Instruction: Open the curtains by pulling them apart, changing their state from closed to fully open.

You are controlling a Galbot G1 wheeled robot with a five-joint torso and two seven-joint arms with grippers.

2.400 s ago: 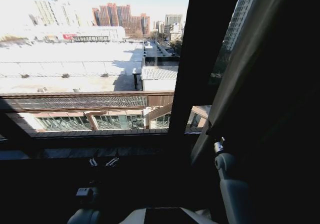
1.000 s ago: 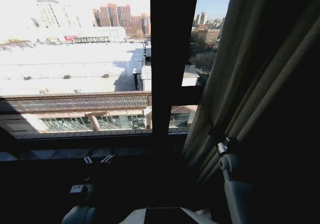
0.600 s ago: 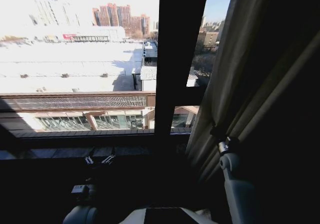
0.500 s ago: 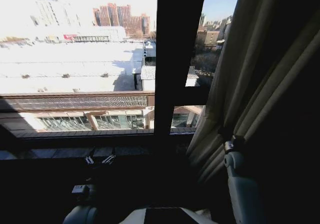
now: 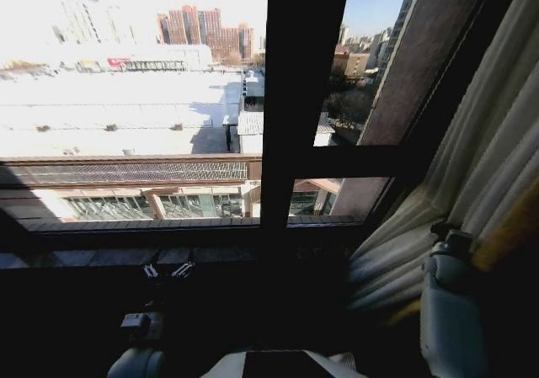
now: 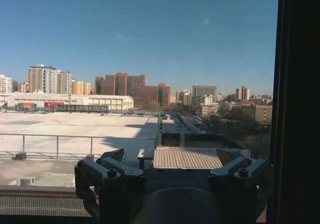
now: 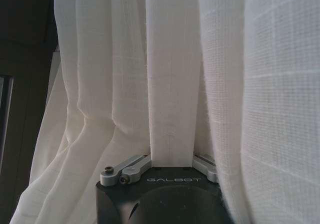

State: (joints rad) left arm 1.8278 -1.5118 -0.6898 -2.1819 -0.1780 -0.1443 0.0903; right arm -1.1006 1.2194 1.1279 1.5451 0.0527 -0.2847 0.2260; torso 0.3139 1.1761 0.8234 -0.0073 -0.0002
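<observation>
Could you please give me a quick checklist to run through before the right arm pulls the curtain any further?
1. Right gripper on a curtain pleat: ok, a fold runs down between the jaws.
2. Jaws fully clamped on the fabric: cannot tell.
3. Curtain bunched at the right of the window: ok.
4. Fully open: cannot tell; the curtain's far edge lies beyond the head view.
5. Left gripper low by the sill, jaws open, holding nothing: ok.
</observation>
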